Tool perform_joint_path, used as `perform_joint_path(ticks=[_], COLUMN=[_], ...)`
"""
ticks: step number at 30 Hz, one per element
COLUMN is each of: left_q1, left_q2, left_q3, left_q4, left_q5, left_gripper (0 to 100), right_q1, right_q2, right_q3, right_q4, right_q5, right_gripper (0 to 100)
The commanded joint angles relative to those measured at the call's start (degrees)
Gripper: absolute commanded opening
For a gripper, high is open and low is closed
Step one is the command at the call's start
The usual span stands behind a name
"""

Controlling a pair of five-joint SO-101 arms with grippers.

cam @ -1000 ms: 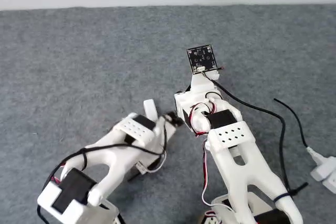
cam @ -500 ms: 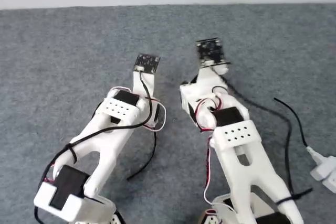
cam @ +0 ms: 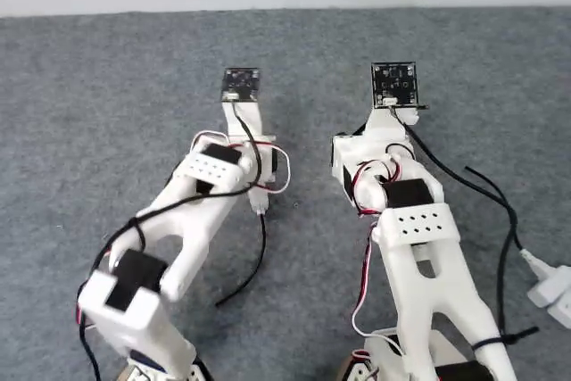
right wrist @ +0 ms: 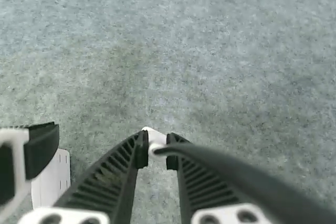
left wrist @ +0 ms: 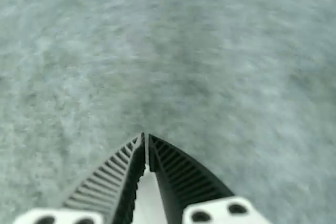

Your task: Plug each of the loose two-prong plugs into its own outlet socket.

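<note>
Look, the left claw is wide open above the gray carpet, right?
Not quite. The left claw is shut, not wide open, with its tips pressed together above the gray carpet. The left wrist view shows it.

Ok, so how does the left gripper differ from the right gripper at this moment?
The left gripper is shut empty, its fingertips meeting; the right gripper is shut on a small white piece, possibly a plug, so its fingertips sit slightly apart. A black cord leads away from the right gripper's tips, whereas the left gripper carries nothing. Both have ribbed black fingers and point at the grey carpet.
</note>
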Motion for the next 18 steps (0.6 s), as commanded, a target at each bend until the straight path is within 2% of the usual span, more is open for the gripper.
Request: perform_joint_path(ticks=[1, 4, 8, 14, 18], left_q1=[-0.6, -0.6, -0.6, -3.4, -3.2], left_q2=[3.6, 5.6, 6.0, 4.3, -3.8], left_q3=[-7.6, -11.1, -11.2, -11.8, -11.1], left_q4=[3.8, 11.3, 16.0, 16.9, 17.3], left_q5=[1.9, 3.8, 4.7, 4.4, 4.2], left_gripper=[3, 5, 5, 5, 5], right_q1=[0.7, 0.7, 0.7, 0.3, 0.3], right_q2=[-1.3, -1.3, -1.3, -1.3, -1.3], right_q3=[-4.7, -4.7, -4.7, -4.7, -4.7], right_q4=[0.6, 0.6, 0.6, 0.6, 0.6], right_q5=[-0.6, -0.6, -0.6, -0.5, -0.4], right_gripper=[0.8, 0.8, 0.8, 0.8, 0.8])
